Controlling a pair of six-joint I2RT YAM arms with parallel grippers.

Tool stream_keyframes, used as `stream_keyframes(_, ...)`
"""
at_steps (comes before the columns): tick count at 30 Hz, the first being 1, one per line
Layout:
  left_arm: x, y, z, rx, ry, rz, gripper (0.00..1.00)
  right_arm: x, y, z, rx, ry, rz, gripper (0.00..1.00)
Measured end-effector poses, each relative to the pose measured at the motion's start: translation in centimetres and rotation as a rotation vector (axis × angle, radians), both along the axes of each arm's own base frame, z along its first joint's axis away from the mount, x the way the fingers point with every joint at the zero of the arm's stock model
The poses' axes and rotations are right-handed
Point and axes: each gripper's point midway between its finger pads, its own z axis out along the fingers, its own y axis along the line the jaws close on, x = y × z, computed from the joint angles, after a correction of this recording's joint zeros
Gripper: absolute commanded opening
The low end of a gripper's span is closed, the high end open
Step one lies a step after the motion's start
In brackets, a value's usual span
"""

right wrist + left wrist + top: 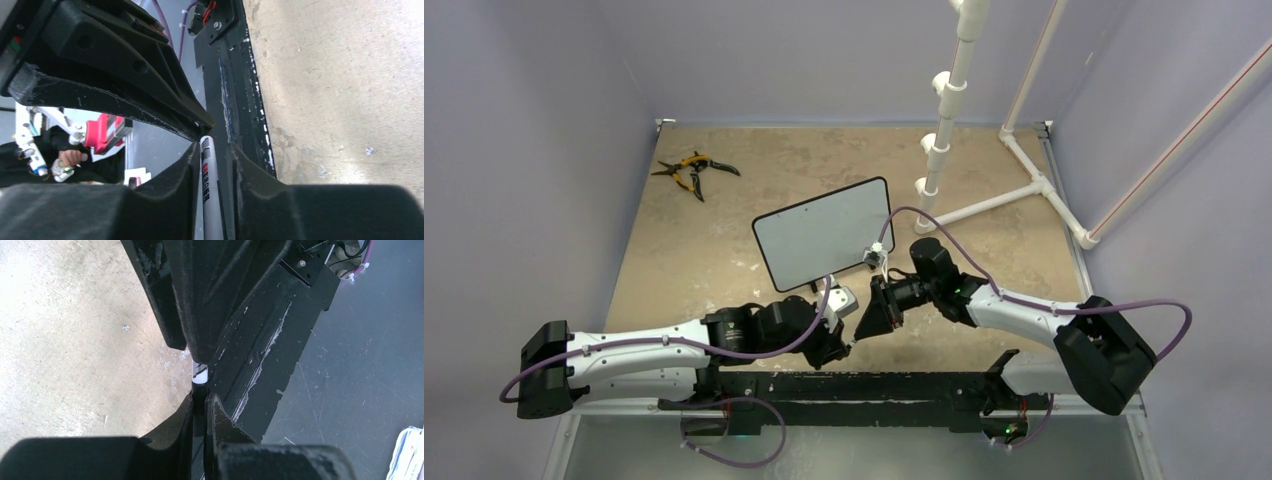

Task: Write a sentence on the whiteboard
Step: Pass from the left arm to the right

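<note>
Tan tabletop (684, 250): we see the whiteboard (824, 235) mid-table, its long axis running near-left to far-right. Our left gripper (200, 405) clamps a marker (199, 371). Our right gripper (212, 150) straddles it; whether it grips, we cannot tell.

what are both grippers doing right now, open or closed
left gripper: closed on the marker.
right gripper: fingers around the same marker; clamped or not cannot be told.

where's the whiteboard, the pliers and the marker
whiteboard (824, 233): top external view, middle of its blank white face
pliers (692, 172): top external view, where the yellow handles meet
marker (211, 192): right wrist view, its white barrel
</note>
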Motion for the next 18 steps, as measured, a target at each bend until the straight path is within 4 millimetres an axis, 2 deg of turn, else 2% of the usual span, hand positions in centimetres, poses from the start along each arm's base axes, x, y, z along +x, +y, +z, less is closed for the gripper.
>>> stream_keyframes(3,-0.1,0.0,0.0,0.000,0.001,-0.005,0.00,-0.2,0.0,0.3,0.011,0.008,0.009,0.04)
stream_keyframes(5,0.0,0.0,0.0,0.002,-0.003,-0.007,0.00,-0.2,0.1,0.4,0.015,0.011,0.013,0.00)
stream_keyframes(8,0.0,0.0,0.0,0.002,-0.004,-0.006,0.35,-0.3,0.1,0.4,0.017,0.010,0.015,0.00)
stream_keyframes(11,0.0,0.0,0.0,0.000,-0.006,-0.003,0.51,-0.3,0.1,0.5,0.018,0.009,0.015,0.00)
stream_keyframes(16,0.1,-0.3,-0.3,0.003,-0.002,-0.004,0.55,-0.5,0.0,1.2,0.038,-0.002,0.025,0.00)
stream_keyframes(17,0.1,-0.3,-0.4,0.008,0.000,-0.005,0.54,-0.5,0.0,1.4,0.043,-0.004,0.028,0.00)
stream_keyframes(18,0.1,-0.3,-0.6,0.015,0.003,-0.005,0.45,-0.6,0.0,1.5,0.047,-0.006,0.029,0.00)
